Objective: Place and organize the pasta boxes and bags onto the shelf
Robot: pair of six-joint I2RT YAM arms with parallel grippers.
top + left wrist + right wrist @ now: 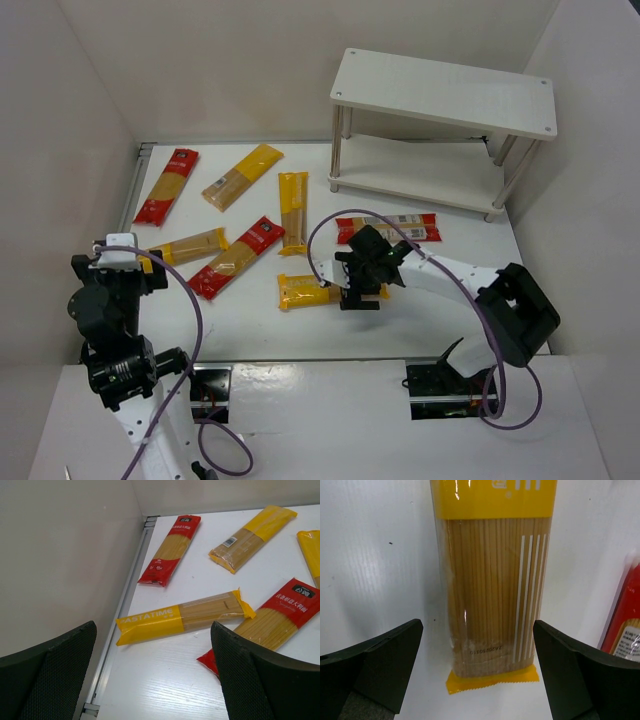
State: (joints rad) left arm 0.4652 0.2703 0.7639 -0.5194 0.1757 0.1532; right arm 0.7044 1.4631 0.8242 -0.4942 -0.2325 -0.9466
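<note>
Several long pasta packs lie flat on the white table (250,325). The white two-tier shelf (440,100) stands at the back right with nothing on it. My right gripper (362,288) (477,675) is open, low over the right end of a yellow pack (303,292) (490,580); its fingers (375,665) straddle that end without touching it. My left gripper (140,262) (155,680) is open at the left edge, holding nothing. Just beyond it lie a yellow pack (180,617) (185,246) and a red pack (280,617) (236,257).
A red pack (167,186) (172,550) and a yellow pack (242,177) (250,537) lie at the back left. Another yellow pack (292,212) lies mid-table. A red-ended pack (388,228) (625,620) lies beside my right gripper. White walls close in the sides.
</note>
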